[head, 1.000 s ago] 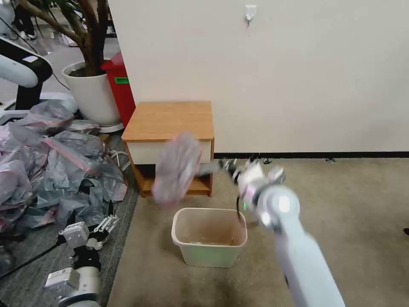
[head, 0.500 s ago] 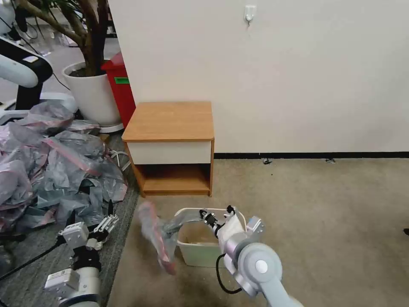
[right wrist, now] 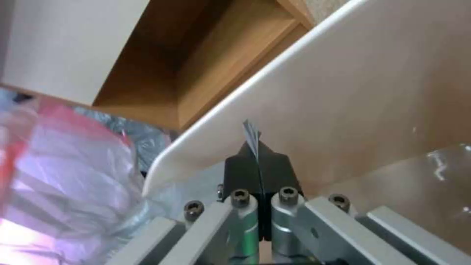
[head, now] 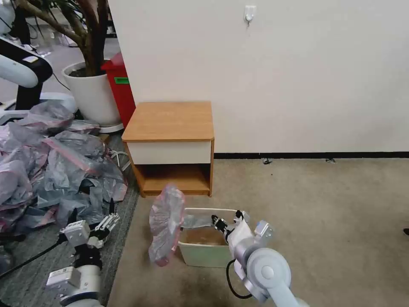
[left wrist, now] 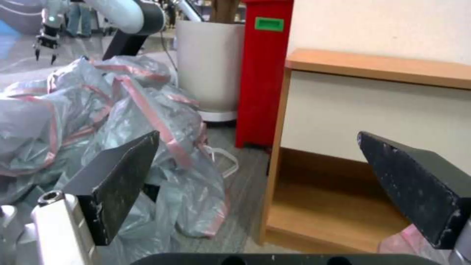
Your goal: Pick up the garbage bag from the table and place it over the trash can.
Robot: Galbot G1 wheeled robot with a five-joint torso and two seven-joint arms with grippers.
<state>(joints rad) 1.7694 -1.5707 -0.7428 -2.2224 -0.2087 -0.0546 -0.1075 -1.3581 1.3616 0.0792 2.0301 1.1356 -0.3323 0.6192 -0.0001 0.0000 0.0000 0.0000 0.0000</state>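
Head view had the garbage bag [head: 165, 224] off the table [head: 170, 121] and hanging in the air over the left rim of the trash can [head: 207, 251], a stretched strip running across the opening, bulk ballooned outside the left wall. Right gripper [head: 220, 223] sat over the can's opening, jaws clamped tight on a thin edge of the film; right wrist view confirmed that pinch [right wrist: 255, 147] against the can's inner wall [right wrist: 373, 103]. Left gripper [head: 108, 221] was parked low beside the heap of bags [head: 55, 166], jaws wide apart with nothing between them. Step looked like placement: bag at the can but not yet seated over it. Next move probably needs the mouth spread over the rim. One label: a green tag on the red bin [left wrist: 269, 24], text unreadable
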